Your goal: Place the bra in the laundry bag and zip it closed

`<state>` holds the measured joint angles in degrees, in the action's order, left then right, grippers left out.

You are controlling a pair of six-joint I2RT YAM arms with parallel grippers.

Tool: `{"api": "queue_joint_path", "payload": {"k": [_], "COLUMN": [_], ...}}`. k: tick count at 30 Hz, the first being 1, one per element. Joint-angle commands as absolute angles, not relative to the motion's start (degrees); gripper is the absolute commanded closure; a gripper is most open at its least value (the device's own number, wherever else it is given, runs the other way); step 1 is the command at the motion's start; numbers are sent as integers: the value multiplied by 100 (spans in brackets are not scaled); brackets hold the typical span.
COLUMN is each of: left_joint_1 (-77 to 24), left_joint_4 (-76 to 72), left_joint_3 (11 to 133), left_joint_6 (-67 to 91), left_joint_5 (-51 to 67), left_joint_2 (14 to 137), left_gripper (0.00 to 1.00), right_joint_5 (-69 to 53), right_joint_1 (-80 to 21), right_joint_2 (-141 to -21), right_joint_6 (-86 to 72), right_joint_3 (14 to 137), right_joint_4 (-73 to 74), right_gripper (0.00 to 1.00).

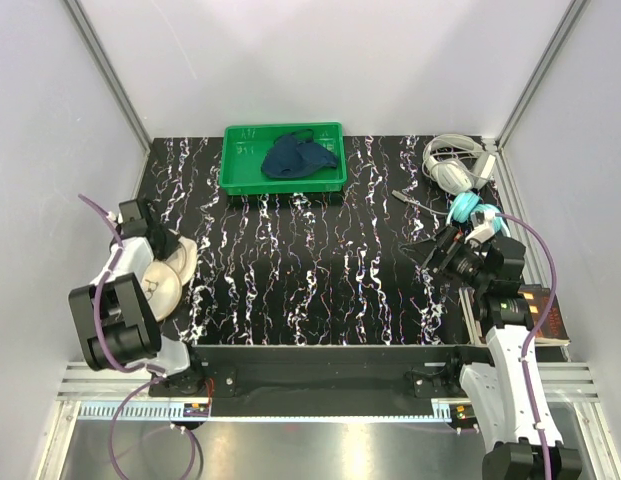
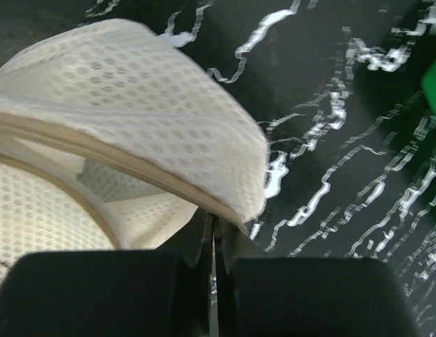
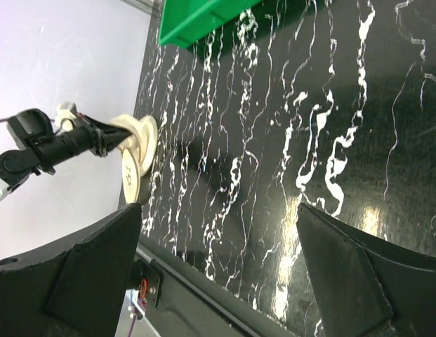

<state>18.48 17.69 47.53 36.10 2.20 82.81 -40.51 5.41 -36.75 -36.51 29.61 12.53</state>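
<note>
1. Black, white-veined tabletop [image 1: 320,270] inside white walls carries a green tray [image 1: 235,170] at its far edge; the bra [image 1: 298,157] lies bunched in it.
2. Laundry bag [image 1: 170,275] sits at the left edge, well apart from the tray.
3. Left tool [image 2: 213,235] is pinched closed on the bag's zipper rim.
4. Right tool [image 3: 219,217] hangs with jaws spread, holding nothing, near teal headphones [image 1: 480,215]; white headphones [image 1: 452,165] lie in the far right corner.

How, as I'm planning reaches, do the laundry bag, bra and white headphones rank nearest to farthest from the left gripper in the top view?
1. laundry bag: near left, its rim pinched in the left gripper.
2. bra: far centre, in the green tray.
3. white headphones: far right corner.
</note>
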Motion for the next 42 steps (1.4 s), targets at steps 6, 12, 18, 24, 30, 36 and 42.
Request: {"api": "queue_joint_path", "payload": {"k": [6, 12, 18, 24, 30, 36, 42], "left_joint_1": [212, 27, -1370, -1406, -1055, -721, -1273], "left_joint_4": [1591, 1328, 1327, 1326, 1345, 1265, 1345], "left_joint_3": [4256, 3762, 3709, 3725, 4288, 5202, 5151], "left_joint_6": [3313, 3401, 3471, 3472, 3525, 3191, 3322], "left_joint_5": [19, 304, 230, -623, -1099, -836, -299], "left_joint_2": [6971, 6240, 6206, 6028, 6995, 8355, 8237], "left_gripper": [100, 99, 95, 1, 15, 48, 100], "right_joint_5": [-4192, -4219, -4192, -4105, -3868, -3727, -3105], "right_joint_1": [527, 448, 361, 150, -202, -518, -1202], "right_joint_2": [-3999, -3929, -4025, -4175, -4289, -4324, -4605], "right_joint_6": [-3024, -3023, -2997, -2945, -3032, -3199, -3191], "right_joint_3": [3304, 3331, 3287, 3322, 3393, 3392, 3506], "right_joint_4": [2055, 2057, 2004, 2004, 1960, 1855, 1846], "right_gripper": [0, 0, 0, 0, 0, 0, 0]}}
